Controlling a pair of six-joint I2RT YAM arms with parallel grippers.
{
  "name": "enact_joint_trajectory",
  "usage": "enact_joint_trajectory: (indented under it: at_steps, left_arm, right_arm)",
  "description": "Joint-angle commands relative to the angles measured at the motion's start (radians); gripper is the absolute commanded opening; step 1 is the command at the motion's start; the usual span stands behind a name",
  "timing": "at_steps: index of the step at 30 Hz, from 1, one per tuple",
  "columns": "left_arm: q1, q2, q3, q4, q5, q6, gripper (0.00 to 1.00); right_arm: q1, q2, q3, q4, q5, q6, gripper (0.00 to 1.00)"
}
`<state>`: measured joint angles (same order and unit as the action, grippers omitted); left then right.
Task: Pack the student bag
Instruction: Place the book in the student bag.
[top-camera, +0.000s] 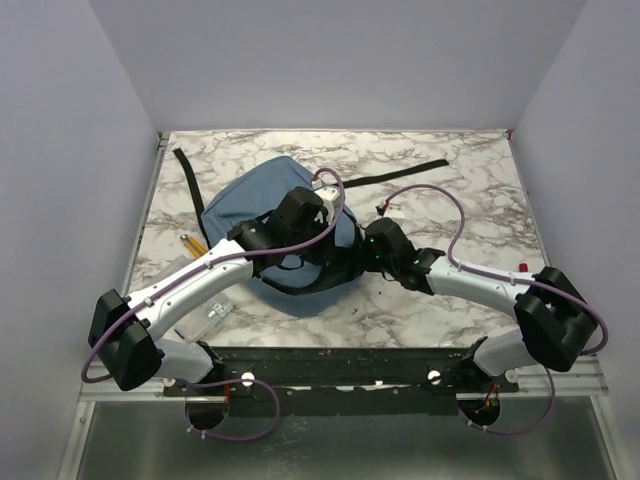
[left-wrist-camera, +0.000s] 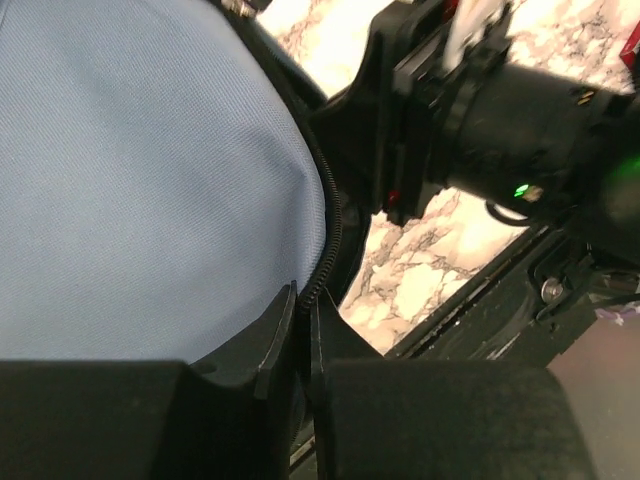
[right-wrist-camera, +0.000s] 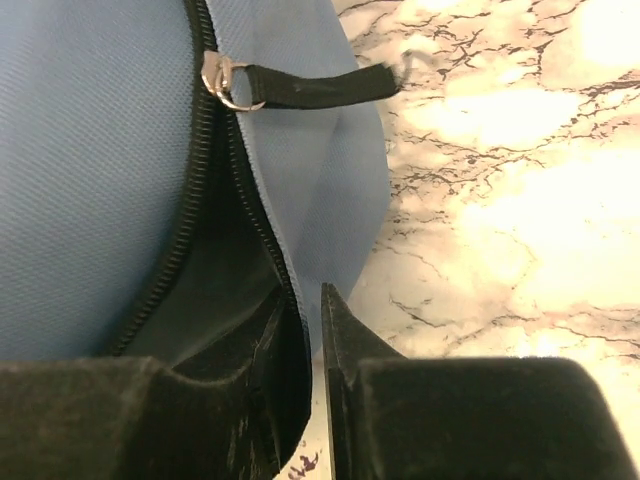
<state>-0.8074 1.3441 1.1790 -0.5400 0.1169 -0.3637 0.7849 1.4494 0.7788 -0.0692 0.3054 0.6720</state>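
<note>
Two arms meet, left pincer (left-wrist-camera: 303, 292) and right pincer (right-wrist-camera: 310, 297) nipping bag (top-camera: 250, 195).

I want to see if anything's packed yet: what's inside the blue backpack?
Through the open zip of the soft dusty-blue fabric backpack, only dark lining shows. Anything deeper inside is covered by the fabric.

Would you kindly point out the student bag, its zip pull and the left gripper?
student bag (top-camera: 250, 195), top view, blue fabric.
zip pull (right-wrist-camera: 222, 80), right wrist view, metal ring.
left gripper (left-wrist-camera: 304, 300), left wrist view, between its fingertips.
</note>
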Motion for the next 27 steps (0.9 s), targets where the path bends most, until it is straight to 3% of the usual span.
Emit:
enact_joint_trajectory:
  at_steps: [1,2,5,14,17,21,24,27]
  left_arm:
    - [0.004,-0.081,-0.101,0.067,0.071,-0.102,0.13]
    - [0.013,-0.095,-0.115,0.067,0.070,-0.104,0.13]
    - [0.034,-0.115,-0.150,0.063,0.077,-0.101,0.14]
    - [0.071,-0.112,-0.161,0.046,0.160,-0.105,0.22]
    - [0.077,-0.129,-0.149,0.036,0.168,-0.101,0.34]
    - [0.095,-0.183,-0.145,0.003,0.148,-0.085,0.59]
    - [0.133,-0.254,-0.140,-0.037,0.096,-0.068,0.69]
    - [0.158,-0.369,-0.134,-0.066,-0.042,-0.044,0.74]
  right_arm:
    - [-0.002,-0.055,-0.028,-0.009,-0.043,-0.023,0.20]
    - [-0.001,-0.068,-0.032,-0.016,-0.063,-0.022,0.21]
    - [-0.003,-0.105,-0.045,-0.014,-0.147,-0.036,0.39]
    - [-0.023,-0.175,0.075,-0.182,-0.194,-0.072,0.67]
    - [-0.028,-0.207,0.113,-0.272,-0.157,-0.097,0.71]
    - [-0.029,-0.266,0.163,-0.387,-0.109,-0.128,0.74]
    - [-0.029,-0.291,0.214,-0.395,-0.200,-0.150,0.76]
    - [-0.027,-0.286,0.244,-0.352,-0.292,-0.137,0.76]
